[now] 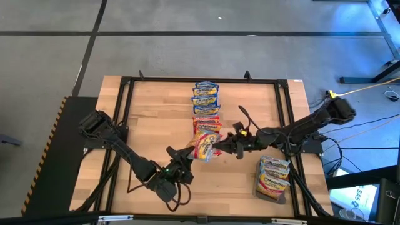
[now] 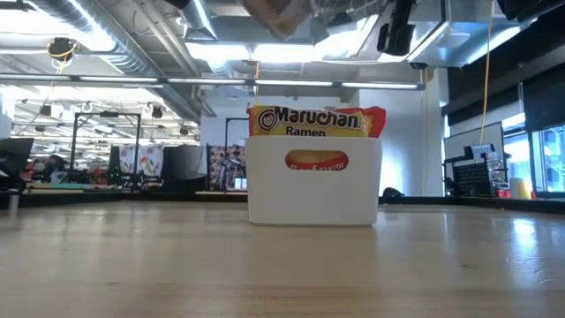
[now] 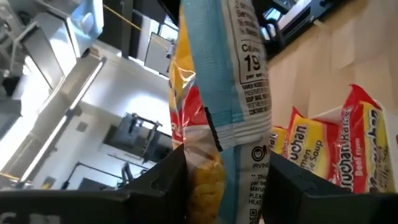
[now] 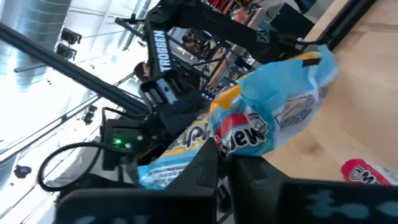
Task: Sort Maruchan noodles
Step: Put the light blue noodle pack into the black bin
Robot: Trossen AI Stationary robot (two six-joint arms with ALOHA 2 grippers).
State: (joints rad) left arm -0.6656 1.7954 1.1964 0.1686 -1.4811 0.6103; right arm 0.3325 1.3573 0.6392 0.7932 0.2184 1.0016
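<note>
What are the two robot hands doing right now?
Left gripper: part open around the noodle packet, held above the table.
Right gripper: pinched shut on the same packet's other end.

Mid-table, you are looking at a crowded center: both grippers are meeting over one packet [image 1: 205, 149], the left gripper [image 1: 189, 152] and right gripper [image 1: 219, 147] closing off that gap. A line of Maruchan noodles [image 1: 206, 106] is running from the far edge down to them, blocking any crossing there. A stack of silver packets [image 1: 273, 178] is occupying the near right corner. Open wood is lying on the table [image 1: 156, 112] left of the line and in the far right part.
</note>
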